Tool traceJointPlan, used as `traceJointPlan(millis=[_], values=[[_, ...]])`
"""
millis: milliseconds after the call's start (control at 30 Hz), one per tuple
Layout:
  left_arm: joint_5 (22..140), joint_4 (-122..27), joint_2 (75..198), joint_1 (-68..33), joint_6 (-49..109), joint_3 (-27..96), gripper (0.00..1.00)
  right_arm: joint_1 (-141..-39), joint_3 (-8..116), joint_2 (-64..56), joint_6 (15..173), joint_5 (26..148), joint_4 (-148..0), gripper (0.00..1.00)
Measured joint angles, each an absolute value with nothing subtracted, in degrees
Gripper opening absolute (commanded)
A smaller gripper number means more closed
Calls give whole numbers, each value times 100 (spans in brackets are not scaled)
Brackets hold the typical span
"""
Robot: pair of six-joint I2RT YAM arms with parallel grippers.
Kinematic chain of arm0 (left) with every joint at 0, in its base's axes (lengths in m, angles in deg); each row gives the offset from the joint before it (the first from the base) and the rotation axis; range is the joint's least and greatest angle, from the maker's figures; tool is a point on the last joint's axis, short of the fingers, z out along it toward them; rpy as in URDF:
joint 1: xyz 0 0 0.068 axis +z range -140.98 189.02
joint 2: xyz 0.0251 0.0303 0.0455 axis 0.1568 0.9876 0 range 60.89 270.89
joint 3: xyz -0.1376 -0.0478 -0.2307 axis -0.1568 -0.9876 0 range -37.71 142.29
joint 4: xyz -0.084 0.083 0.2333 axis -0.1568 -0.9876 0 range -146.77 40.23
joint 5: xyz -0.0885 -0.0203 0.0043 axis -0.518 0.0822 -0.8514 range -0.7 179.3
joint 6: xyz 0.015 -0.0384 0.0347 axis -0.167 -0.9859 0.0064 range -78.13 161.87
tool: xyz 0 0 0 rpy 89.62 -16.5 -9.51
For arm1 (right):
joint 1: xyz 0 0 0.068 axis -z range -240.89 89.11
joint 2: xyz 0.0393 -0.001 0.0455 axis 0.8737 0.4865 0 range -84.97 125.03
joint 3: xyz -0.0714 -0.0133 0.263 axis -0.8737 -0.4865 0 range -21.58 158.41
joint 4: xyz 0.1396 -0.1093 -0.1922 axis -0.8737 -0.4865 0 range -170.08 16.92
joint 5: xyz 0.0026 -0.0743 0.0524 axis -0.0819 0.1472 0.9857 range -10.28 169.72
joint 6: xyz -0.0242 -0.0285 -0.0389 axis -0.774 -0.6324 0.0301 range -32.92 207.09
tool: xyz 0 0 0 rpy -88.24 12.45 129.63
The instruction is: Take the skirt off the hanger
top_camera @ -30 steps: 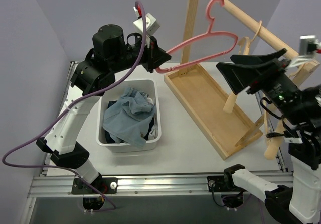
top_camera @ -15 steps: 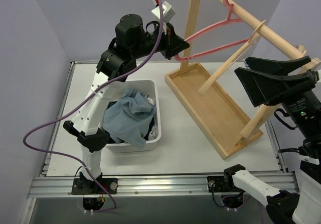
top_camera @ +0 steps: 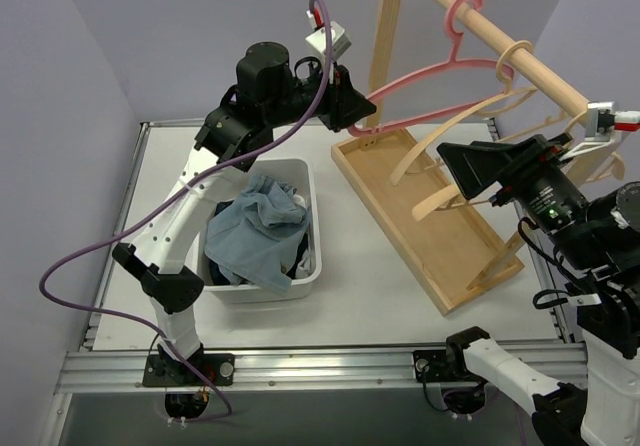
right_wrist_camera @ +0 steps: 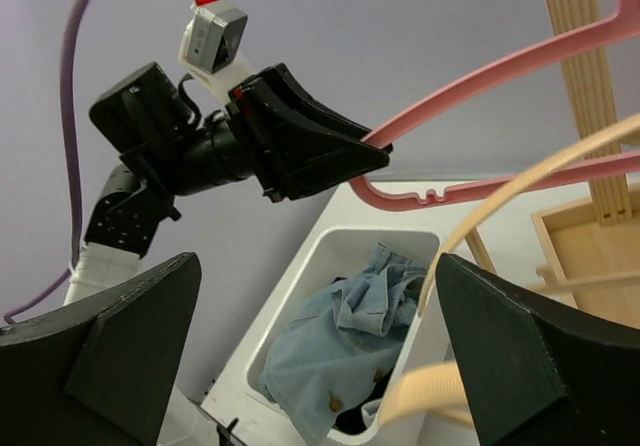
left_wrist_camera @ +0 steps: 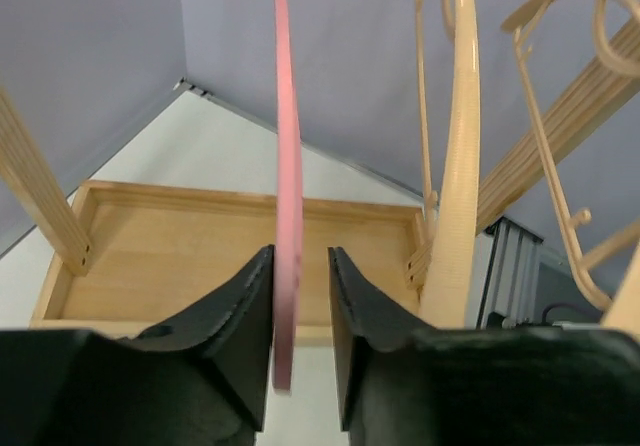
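Up in the upper middle of the top view, the left hand (top_camera: 358,111) is opening around one end of the pink hanger (top_camera: 430,76), whose hook sits over the wooden rod (top_camera: 500,38). At right, the right hand (top_camera: 455,171) gapes wide, holding nothing. The blue skirt (top_camera: 250,231) lies crumpled in the white bin (top_camera: 312,266) on the counter (top_camera: 380,286).

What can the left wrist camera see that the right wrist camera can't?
Only the left wrist view shows the rail with a wooden hook over it. Only the right wrist view shows the bin, the blue clothes in it and the purple cable. Both show the pink hanger at the left end effector, and the tray.
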State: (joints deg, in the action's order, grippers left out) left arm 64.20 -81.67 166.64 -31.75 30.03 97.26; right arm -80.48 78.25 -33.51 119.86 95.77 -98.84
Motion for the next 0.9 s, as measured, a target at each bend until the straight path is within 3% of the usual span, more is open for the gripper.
traceJointPlan(millis=[67,133,167,200,467,900], values=[[6414,-8278,16590,-3175,3021,9589,52,-8048,7694,-3345,11984,9579,-9948,100],[6453,-8357,16490,-3182,3032,9370,61,-8048,7551,-3349,11984,9582,-10002,100],[6490,-8409,16437,-3182,3032,9261,89,-8048,7436,-3375,11979,9582,-10005,100],[6525,-8459,16398,-3184,3062,9176,94,-8048,7296,-3406,11960,9582,-10061,100],[7065,-8562,15650,-3195,2948,7987,94,-8048,6454,-3670,11641,9691,-10387,100],[8079,-7054,12700,-3239,1436,4129,94,-8048,4544,-5618,11367,9706,-10514,100]])
